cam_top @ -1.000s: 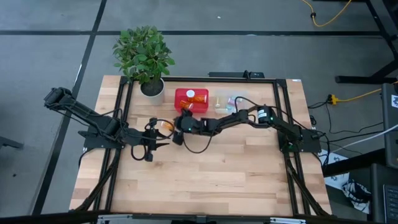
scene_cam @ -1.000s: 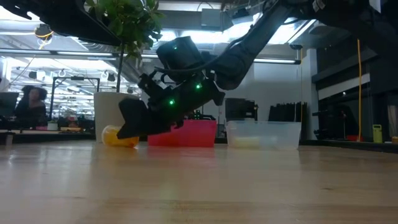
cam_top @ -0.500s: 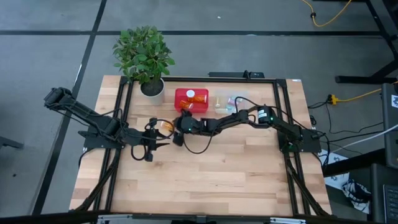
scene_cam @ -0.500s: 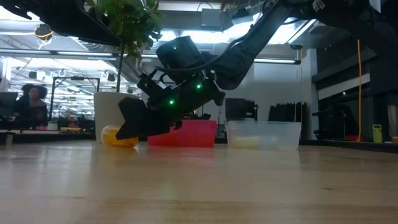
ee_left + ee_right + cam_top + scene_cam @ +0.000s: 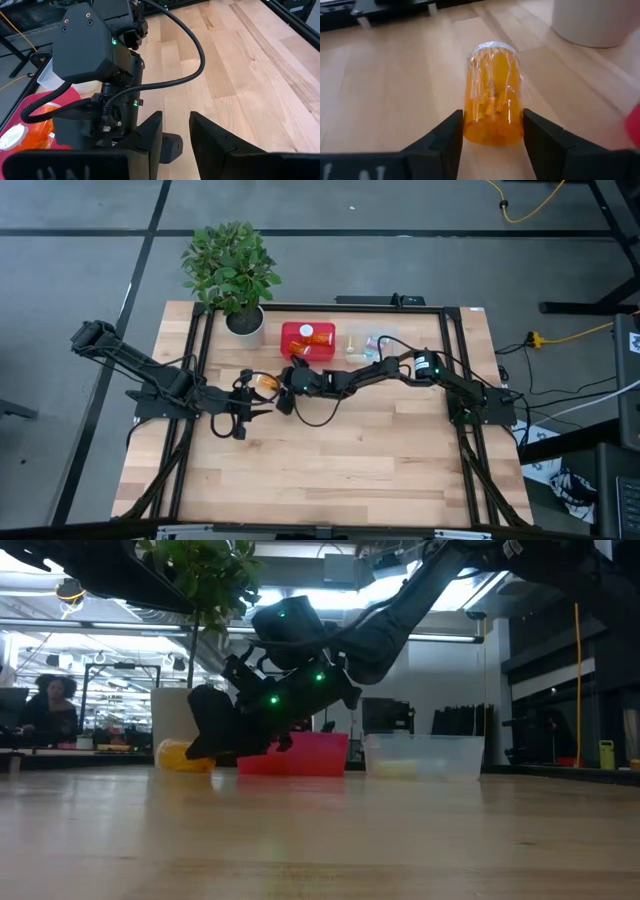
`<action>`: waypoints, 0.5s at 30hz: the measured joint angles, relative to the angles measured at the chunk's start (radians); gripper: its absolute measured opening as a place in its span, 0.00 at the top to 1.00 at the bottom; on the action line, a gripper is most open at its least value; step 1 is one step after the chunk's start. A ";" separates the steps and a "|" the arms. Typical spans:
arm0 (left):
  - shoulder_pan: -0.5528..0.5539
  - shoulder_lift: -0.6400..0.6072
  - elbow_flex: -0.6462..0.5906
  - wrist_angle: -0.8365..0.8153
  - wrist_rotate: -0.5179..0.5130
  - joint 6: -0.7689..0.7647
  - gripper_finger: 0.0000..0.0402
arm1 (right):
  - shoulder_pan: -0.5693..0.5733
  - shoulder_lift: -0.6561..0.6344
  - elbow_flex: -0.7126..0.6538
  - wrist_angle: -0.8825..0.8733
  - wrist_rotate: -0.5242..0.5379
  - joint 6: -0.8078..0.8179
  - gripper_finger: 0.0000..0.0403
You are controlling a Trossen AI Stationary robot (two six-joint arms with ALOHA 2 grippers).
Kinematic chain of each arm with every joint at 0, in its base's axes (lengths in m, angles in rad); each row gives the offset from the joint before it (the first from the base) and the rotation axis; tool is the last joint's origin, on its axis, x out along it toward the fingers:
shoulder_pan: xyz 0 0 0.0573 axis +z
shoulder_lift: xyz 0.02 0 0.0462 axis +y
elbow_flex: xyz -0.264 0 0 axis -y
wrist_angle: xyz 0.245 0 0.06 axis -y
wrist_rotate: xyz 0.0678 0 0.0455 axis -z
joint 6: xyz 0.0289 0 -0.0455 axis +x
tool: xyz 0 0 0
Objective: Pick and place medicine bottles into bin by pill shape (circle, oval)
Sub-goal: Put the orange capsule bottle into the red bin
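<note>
An orange translucent medicine bottle (image 5: 492,95) with a white cap lies on its side on the table, left of the red bin; it also shows in the high view (image 5: 264,383) and the low view (image 5: 185,756). My right gripper (image 5: 492,125) reaches across from the table's right and is shut on it (image 5: 279,386). My left gripper (image 5: 175,135) is open and empty just near of the bottle (image 5: 252,408). More bottles lie in the red bin (image 5: 308,340) and the clear bin (image 5: 362,343). My right gripper pinches the orange bottle's bottom end (image 5: 470,127) between its two fingers, one on each side of the round wall. The fingers come from the table's right, slanting down, and lie along the bottle. The bottle lies on the table, its white cap (image 5: 492,47) pointing away from the gripper.
A potted plant (image 5: 236,270) in a white pot (image 5: 245,325) stands at the far left. The red bin (image 5: 315,754) and clear bin (image 5: 425,755) sit side by side at the far edge. Bare wood lies toward the near edge.
My right gripper has gone a little toward the table's left, and the orange bottle has slid a little that way along the table with it.
</note>
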 joint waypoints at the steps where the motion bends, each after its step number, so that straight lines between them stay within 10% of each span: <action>1: 0.000 0.000 0.000 0.000 0.000 0.000 0.77 | 0.000 0.000 0.000 0.000 0.016 0.006 0.55; 15: 0.000 0.000 0.000 0.000 0.000 0.000 0.77 | 0.059 -0.190 0.001 -0.229 0.329 -0.027 0.54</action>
